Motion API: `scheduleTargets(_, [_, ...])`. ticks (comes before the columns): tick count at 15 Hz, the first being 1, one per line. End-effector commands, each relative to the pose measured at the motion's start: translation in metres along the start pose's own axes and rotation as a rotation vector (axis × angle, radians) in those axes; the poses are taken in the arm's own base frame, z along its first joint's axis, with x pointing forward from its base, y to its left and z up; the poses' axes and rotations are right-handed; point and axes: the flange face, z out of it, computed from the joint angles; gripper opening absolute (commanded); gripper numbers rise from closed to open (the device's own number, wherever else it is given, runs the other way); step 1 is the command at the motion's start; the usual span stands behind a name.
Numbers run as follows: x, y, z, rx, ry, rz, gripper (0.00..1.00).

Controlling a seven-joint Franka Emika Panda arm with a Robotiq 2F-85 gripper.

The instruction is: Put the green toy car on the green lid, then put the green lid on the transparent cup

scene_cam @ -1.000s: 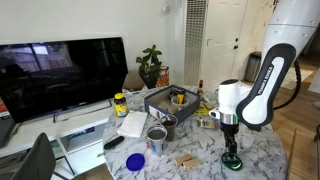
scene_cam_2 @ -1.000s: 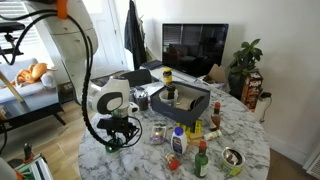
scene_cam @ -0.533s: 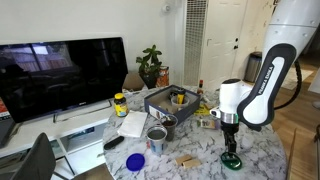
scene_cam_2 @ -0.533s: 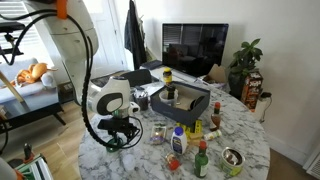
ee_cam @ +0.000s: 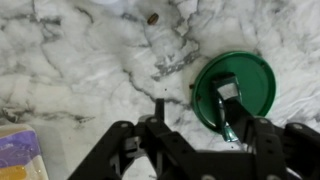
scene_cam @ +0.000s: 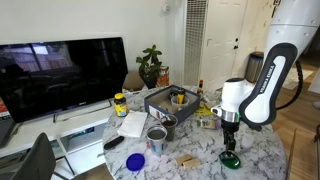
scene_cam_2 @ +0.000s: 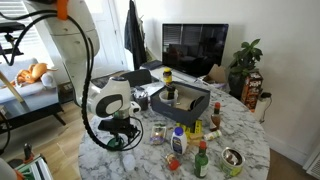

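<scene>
The green lid (ee_cam: 245,85) lies flat on the marble table; it also shows in both exterior views (scene_cam: 231,160) (scene_cam_2: 114,144). A small dark green shape on it, left of centre, looks like the green toy car (ee_cam: 224,93). My gripper (ee_cam: 195,120) is open and empty just above the lid's near edge, its right finger over the rim by the car. It hangs straight down over the lid in both exterior views (scene_cam: 231,144) (scene_cam_2: 118,135). A clear-looking cup (scene_cam: 156,138) stands mid-table, well away from the lid.
A blue lid (scene_cam: 134,160) lies near the table's front edge. A grey bin (scene_cam: 172,100) with items, several bottles (scene_cam_2: 178,141) and a yellow-lidded jar (scene_cam: 120,104) crowd the middle. A metal cup (scene_cam_2: 232,158) stands by the edge. A TV (scene_cam: 60,75) is behind.
My gripper has stayed a little above the green lid; the lid and the car on it have stayed put.
</scene>
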Motion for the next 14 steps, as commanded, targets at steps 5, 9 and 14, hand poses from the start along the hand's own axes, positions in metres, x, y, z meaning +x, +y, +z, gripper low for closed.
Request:
scheduleTargets(5, [-0.015,-0.002,-0.003,0.025,0.037,-0.004,0.71])
scheduleTargets(9, [-0.024,-0.002,-0.005,0.038,0.024,0.003,0.82])
scheduleTargets(14, [-0.037,-0.002,-0.008,0.052,0.021,0.029,0.84])
